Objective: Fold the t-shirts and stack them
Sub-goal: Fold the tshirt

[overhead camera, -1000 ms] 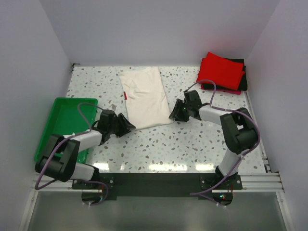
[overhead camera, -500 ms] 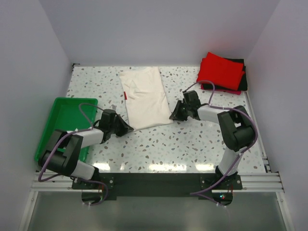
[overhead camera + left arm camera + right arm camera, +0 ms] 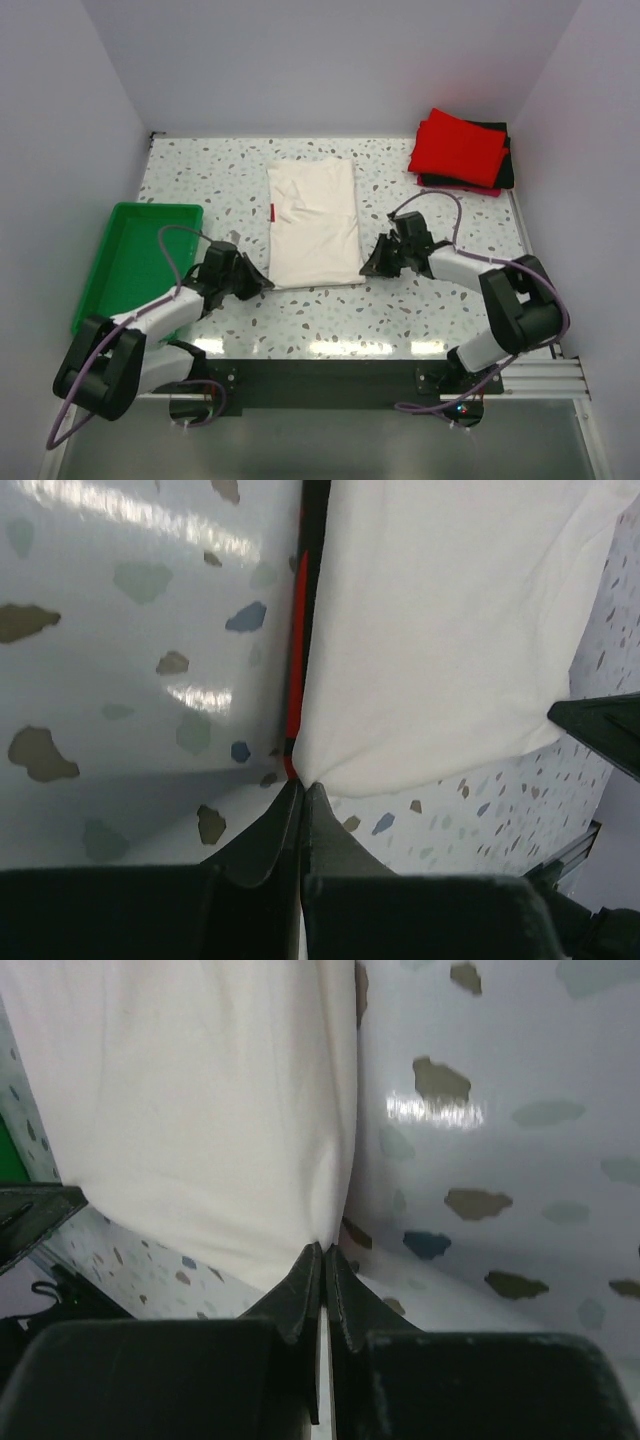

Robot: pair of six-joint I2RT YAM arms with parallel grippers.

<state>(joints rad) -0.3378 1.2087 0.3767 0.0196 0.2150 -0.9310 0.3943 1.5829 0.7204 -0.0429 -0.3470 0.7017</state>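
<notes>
**A:** Where does the cream-white t-shirt [image 3: 315, 222] lie?

**B:** Flat on the glossy, speckled tabletop [image 3: 330, 312], about mid-way across. It is a long, narrow rectangle of soft matte cloth with a few shallow creases, and its short near edge faces the arm bases.

**A:** And the 2 tools?

**B:** The left tool [image 3: 262, 284] is at the near-left corner and the right tool [image 3: 368, 268] at the near-right corner. In each wrist view the dark, tapered fingers are pressed together with the cloth corner pinched between their tips. The fabric puckers into a small point there.

**A:** Any marking on the cloth?

**B:** A thin red stripe [image 3: 296, 670] runs along its left edge, in the left wrist view.

**A:** The other shirts?

**B:** They are in the far right corner, well apart from the cream one. A folded red t-shirt [image 3: 458, 148] rests on a folded black t-shirt [image 3: 506, 165], slightly askew.

**A:** Anything else?

**B:** A green tray [image 3: 150, 207] — smooth hard plastic, rectangular, with a raised rim — sits at the left edge, just beside the left arm.
</notes>
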